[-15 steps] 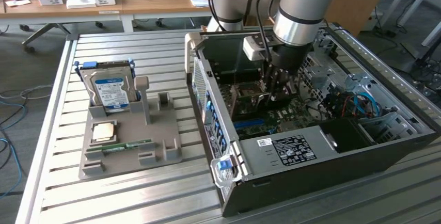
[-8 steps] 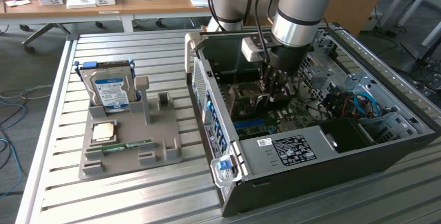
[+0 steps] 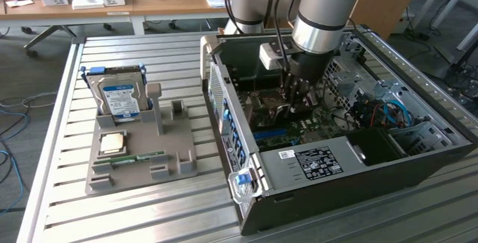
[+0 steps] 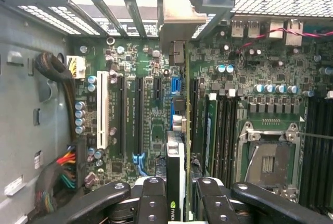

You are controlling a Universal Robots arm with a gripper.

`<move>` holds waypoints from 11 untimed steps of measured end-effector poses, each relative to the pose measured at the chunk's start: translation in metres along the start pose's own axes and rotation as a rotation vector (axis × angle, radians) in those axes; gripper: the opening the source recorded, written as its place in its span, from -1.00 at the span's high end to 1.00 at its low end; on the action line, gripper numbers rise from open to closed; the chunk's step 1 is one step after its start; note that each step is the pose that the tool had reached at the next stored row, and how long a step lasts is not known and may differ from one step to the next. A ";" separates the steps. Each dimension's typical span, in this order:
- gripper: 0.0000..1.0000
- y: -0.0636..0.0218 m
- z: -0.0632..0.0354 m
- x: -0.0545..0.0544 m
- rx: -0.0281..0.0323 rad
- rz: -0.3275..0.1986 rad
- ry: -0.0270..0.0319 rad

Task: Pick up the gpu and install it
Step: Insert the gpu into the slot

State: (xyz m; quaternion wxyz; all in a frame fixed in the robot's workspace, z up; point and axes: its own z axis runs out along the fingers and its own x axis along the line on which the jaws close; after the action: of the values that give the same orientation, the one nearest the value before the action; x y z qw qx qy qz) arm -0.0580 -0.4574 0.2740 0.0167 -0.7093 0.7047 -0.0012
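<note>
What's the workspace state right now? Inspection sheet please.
Surface: slatted metal table, carrying a grey fixture and an open PC case.
Job's things: gpu held edge-on over the motherboard inside the case; whether it is seated cannot be told.
Clutter: hard drive upright in the fixture; memory stick lying on it.
Grippers: gripper closed on the gpu.
Cables: coloured wire bundle beside the motherboard; blue cables in the case.
Surroundings: wooden desk behind the table.

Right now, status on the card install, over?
Gripper shut on thin black-and-silver gpu card, edge-on. Card inside open dark metal case, over green motherboard; seating unclear. Nothing seen blocking.
</note>
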 end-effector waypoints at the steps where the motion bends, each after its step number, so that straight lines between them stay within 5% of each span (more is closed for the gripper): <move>1: 0.47 0.0010 0.0008 0.000 -0.0001 0.000 0.0001; 11: 0.47 0.0032 0.0048 0.000 0.0001 0.000 -0.0002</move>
State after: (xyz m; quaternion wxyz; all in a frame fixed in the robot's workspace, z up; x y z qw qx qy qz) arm -0.0611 -0.4573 0.2691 0.0168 -0.7093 0.7047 -0.0012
